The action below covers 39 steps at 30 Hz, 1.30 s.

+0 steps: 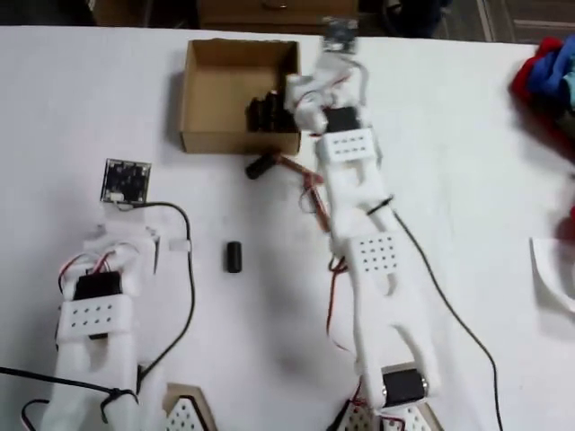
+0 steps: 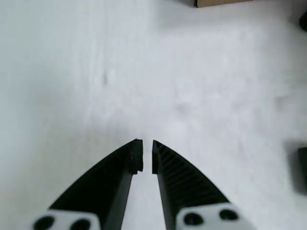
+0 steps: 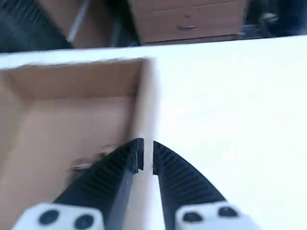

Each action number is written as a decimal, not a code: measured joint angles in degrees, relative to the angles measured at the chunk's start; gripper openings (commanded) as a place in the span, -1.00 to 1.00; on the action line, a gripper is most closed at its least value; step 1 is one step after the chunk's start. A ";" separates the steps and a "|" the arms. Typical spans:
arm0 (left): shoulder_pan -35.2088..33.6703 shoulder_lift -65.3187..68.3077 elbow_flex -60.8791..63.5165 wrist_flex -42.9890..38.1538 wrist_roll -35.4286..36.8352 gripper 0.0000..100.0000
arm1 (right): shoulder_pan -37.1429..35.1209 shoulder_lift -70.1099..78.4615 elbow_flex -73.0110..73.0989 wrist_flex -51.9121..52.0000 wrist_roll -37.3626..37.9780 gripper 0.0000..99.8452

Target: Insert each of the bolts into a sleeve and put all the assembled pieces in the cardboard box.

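Note:
The cardboard box stands open at the far middle of the table. My right gripper is shut and empty, hanging over the box's right wall, and its dark fingers show at the box's near right corner. One black piece lies on the table just in front of the box. A black sleeve lies nearer, between the two arms, and shows as a dark sleeve to the side of my left gripper. My left gripper is shut over bare table with nothing in it.
The left arm sits at the near left, and the right arm stretches up the middle with loose wires beside it. Coloured cloth lies at the far right edge, and a white object sits at the right edge.

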 measured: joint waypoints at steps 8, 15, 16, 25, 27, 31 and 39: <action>0.00 0.00 0.00 0.00 0.00 -0.88 | 2.02 0.00 0.00 8.70 0.00 -0.95; 0.09 0.00 0.00 0.00 0.00 -0.88 | 1.76 -3.52 -5.63 29.71 16.53 -0.95; 0.00 0.00 0.00 0.00 0.00 -0.88 | 1.41 -5.01 -6.42 33.58 19.69 -0.95; 0.00 0.00 0.00 -0.97 0.00 -0.88 | -6.86 -13.89 -2.55 46.77 28.13 -0.72; 0.09 0.00 0.00 -0.97 0.00 -0.88 | -9.49 -15.65 1.76 46.77 28.31 -0.73; 0.09 0.00 0.00 -0.97 0.00 -0.88 | -14.95 -18.55 10.02 46.86 30.86 -0.73; 0.09 0.00 0.00 -0.97 0.00 -0.88 | -17.49 -18.46 15.65 46.51 61.27 -0.73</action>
